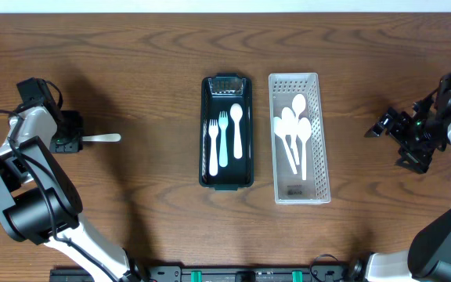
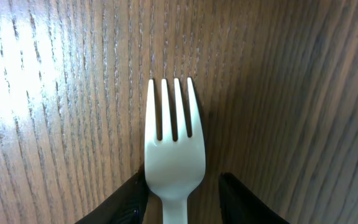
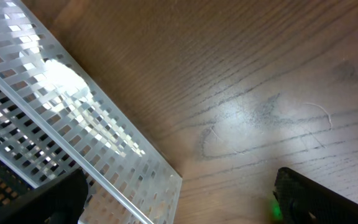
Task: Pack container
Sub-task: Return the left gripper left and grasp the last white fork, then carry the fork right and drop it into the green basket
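White fork (image 2: pixel 174 155) far left of container (image 1: pixel 203 133), tines out past left gripper (image 2: pixel 182 182) — fingers flank neck, can't tell if clamped. Packed already: two forks (image 1: pixel 218 142), spoon (image 1: pixel 236 129). More spoons (image 1: pixel 292 133) waiting in basket (image 1: pixel 294 77). Empty right gripper (image 1: pixel 380 125) spread apart, well right — task roughly midway, at a guess.

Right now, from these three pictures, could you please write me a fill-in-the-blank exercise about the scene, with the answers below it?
1. The left claw is closing around a white ____.
2. The black container holds two forks and one ____.
3. The white basket holds only ____.
4. The right claw holds nothing and its fingers are ____.

Answers: fork; spoon; spoons; open.
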Controlling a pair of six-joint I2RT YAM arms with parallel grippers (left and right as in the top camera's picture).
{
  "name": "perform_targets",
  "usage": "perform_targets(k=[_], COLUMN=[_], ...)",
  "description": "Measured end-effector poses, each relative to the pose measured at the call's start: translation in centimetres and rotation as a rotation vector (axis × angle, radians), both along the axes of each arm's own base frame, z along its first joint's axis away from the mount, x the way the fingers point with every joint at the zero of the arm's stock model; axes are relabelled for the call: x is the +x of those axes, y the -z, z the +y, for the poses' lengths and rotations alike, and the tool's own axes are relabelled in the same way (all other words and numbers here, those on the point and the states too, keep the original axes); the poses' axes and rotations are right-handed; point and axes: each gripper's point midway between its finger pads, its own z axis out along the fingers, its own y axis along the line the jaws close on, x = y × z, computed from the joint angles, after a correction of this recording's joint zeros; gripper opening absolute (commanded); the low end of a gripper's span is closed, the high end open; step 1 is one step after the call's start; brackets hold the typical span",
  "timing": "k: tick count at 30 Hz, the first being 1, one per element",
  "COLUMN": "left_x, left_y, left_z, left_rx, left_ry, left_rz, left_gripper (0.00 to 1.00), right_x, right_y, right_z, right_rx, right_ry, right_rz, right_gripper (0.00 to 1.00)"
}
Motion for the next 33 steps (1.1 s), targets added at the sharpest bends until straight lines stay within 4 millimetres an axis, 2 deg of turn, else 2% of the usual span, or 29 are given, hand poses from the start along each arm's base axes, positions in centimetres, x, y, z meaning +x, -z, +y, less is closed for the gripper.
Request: perform_targets(k=[2, 7, 14, 15, 19, 21, 25, 29, 31, 33], left_x=[0.0, -0.4, -0.7, -0.8, -1.4, -1.6, -2.7, -4.8, -5.8, -6.2], left_y=[0.0, 0.1, 0.2, 0.2, 0.3, 0.3, 0.2, -0.1, -0.6, -2.1], left_z=[0.0, 0.0, -0.1, -0.1, -0.4, -0.7, -2.0, -4.3, -5.8, -7.5], left_rx=[0.003, 0.008, 0.025, 0.027, 0.031, 0.032, -0.006, -0.077, -0.103, -0.096], left_ry=[0.0, 0.004, 0.101, 0.116, 0.205, 0.276, 0.434, 0.604, 0.715, 0.835], left_rz=[0.001, 0.02, 0.045, 0.048, 0.084, 0.1, 0.135, 0.203, 0.231, 0.234], left_gripper=[0.39, 0.2, 0.19, 0.13, 0.06, 0.06, 0.06, 0.06, 0.06, 0.06], right_x=[0.0, -0.1, -0.1, -0.1, -0.1, -0.1, -0.1, 0.1, 0.4, 0.7], right_y=[0.0, 0.0, 0.0, 0.0, 0.0, 0.0, 0.0, -0.1, -0.1, -0.2], right_z=[0.0, 0.0, 0.0, 0.0, 0.0, 0.0, 0.0, 0.1, 0.3, 0.3], right_rx=[0.0, 0.001, 0.001, 0.001, 0.001, 0.001, 0.001, 0.009, 0.017, 0.021], right_ry=[0.0, 0.0, 0.0, 0.0, 0.0, 0.0, 0.0, -0.001, 0.0, -0.001], right_rz=[0.001, 0.002, 0.002, 0.002, 0.002, 0.002, 0.002, -0.005, -0.018, -0.034], right_gripper=[0.99, 0.99, 0.99, 0.99, 0.99, 0.99, 0.99, 0.99, 0.99, 0.99])
